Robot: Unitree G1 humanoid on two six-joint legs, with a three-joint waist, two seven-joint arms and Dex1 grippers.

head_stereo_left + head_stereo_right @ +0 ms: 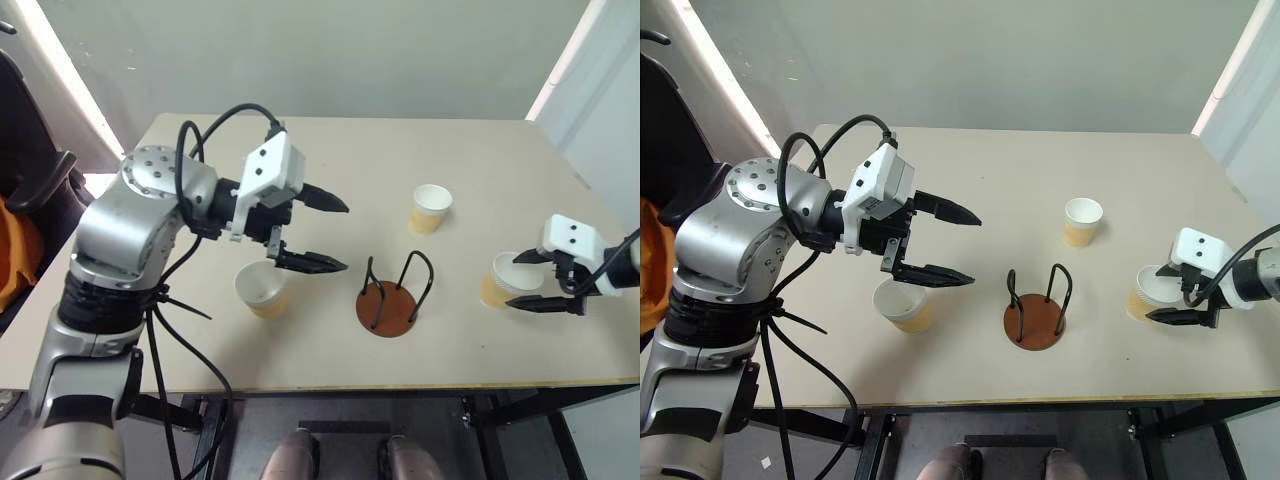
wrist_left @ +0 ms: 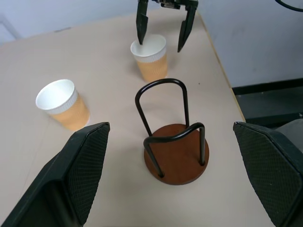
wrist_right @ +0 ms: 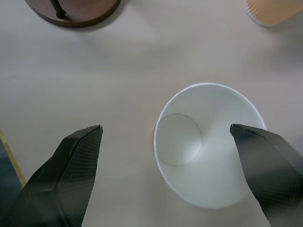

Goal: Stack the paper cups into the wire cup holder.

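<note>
Paper cups sat upright at three spots on a pale beige table (image 1: 330,150), all three empty and none inside the wire cup holder (image 1: 392,296). That holder, a reddish-brown disc with two thin black wire loops standing up from it, stood near the table's front edge, a little right of centre.

The left cup (image 1: 263,289) stood near the front edge, to the left of the holder with bare tabletop between them. The left gripper (image 1: 322,234) hung in the air above and just beyond this cup, its two black fingers spread wide and pointing toward the holder, holding nothing.

The middle cup (image 1: 431,208) stood further back on the table, behind and slightly right of the holder, with open surface on every side of it.

The right cup (image 1: 503,279) stood close to the table's right edge. The right gripper (image 1: 548,281) was above it, fingers spread wide; in the right wrist view the left finger stood clear of the cup and the right one overlapped its rim.

Open tabletop lay between the holder and the right cup. The whole back half of the table held only the middle cup.
</note>
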